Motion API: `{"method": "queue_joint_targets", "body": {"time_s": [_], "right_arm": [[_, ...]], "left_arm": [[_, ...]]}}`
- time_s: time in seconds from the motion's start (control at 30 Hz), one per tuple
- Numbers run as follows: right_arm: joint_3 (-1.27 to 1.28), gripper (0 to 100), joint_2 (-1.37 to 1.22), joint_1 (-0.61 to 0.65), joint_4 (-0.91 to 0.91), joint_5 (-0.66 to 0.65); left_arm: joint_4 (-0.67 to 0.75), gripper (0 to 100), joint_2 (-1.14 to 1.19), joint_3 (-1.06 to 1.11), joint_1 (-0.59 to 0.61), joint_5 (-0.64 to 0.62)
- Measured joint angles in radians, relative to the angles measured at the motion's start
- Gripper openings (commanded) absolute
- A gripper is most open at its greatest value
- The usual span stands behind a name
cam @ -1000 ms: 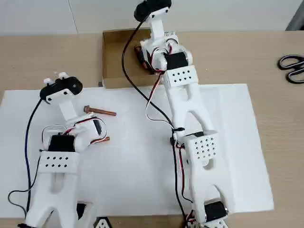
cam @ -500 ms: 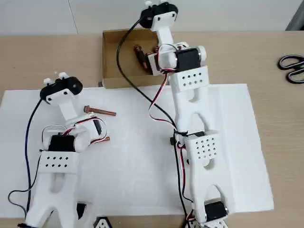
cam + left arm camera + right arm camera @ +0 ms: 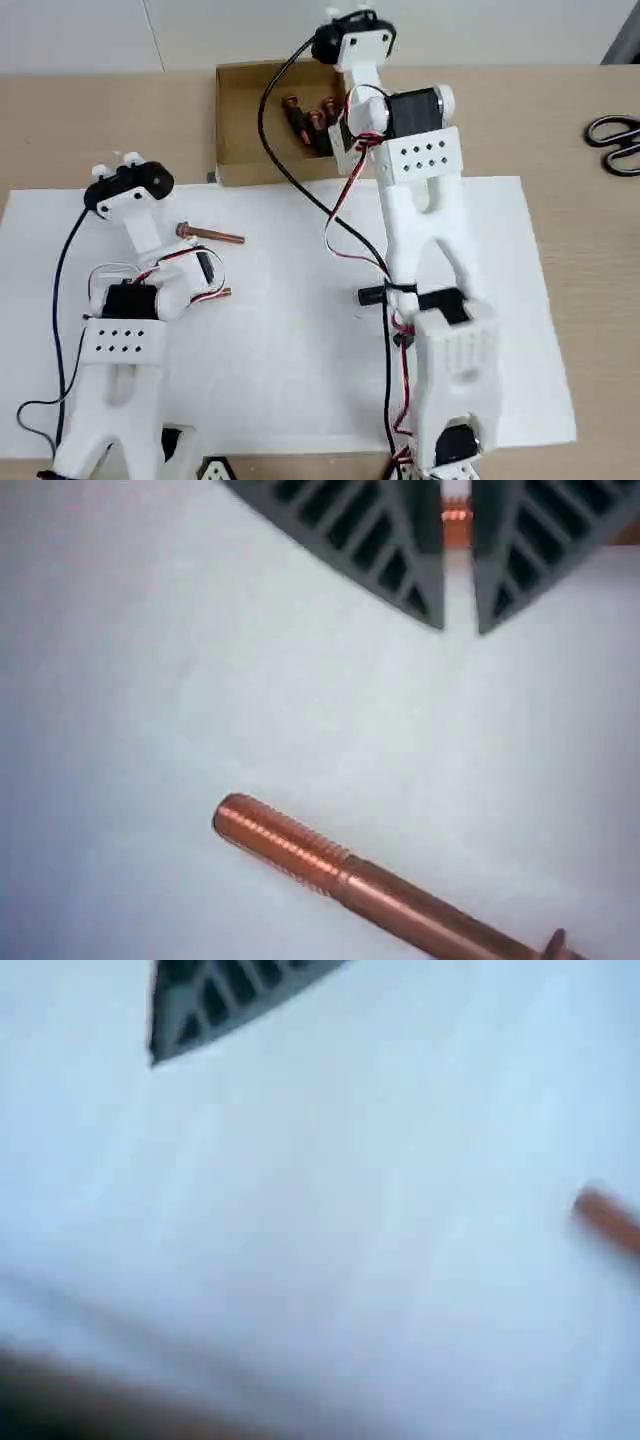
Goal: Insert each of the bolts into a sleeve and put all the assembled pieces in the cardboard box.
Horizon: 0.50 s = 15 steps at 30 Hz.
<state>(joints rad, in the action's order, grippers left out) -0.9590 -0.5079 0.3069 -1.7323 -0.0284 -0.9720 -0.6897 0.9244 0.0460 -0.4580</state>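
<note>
Copper bolt (image 3: 210, 235) lying loose on the white paper sheet (image 3: 290, 370), near the left pincer (image 3: 460, 620), which is open, with a threaded copper piece (image 3: 456, 520) lying beyond it. Assembled pieces (image 3: 305, 113) lie in the cardboard box (image 3: 235, 120). The right arm (image 3: 420, 190) stands at the box's edge; its pincer's state cannot be told. Mating likely goes best with the bolt gripped near its head and aligned with the other piece. The sheet covers a wooden counter (image 3: 560, 110); scissors (image 3: 615, 140) lie well apart.
</note>
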Motion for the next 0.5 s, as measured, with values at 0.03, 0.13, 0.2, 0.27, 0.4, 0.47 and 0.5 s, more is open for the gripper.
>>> {"method": "queue_joint_targets", "body": {"time_s": [0.03,0.13,0.2,0.27,0.4,0.47,0.5], "right_arm": [[0.077,22.0,0.043,0.0,0.0,0.0],[0.261,22.0,0.137,-0.002,0.0,0.0],[0.359,22.0,0.183,-0.003,0.0,-0.006],[0.445,22.0,0.224,-0.003,0.0,-0.049],[0.591,22.0,0.29,0.0,0.0,-0.167],[0.651,22.0,0.307,-0.009,0.0,-0.232],[0.677,22.0,0.31,-0.017,0.0,-0.267]], "left_arm": [[0.0,1,0.0,0.0,0.0,0.0],[0.0,1,0.0,0.0,0.0,0.0],[0.0,1,0.0,0.0,0.0,0.0],[0.0,1,0.0,0.0,0.0,0.0],[0.0,1,0.0,0.0,0.0,0.0],[0.0,1,0.0,0.0,0.0,0.0],[0.0,1,0.0,0.0,0.0,0.0]]}}
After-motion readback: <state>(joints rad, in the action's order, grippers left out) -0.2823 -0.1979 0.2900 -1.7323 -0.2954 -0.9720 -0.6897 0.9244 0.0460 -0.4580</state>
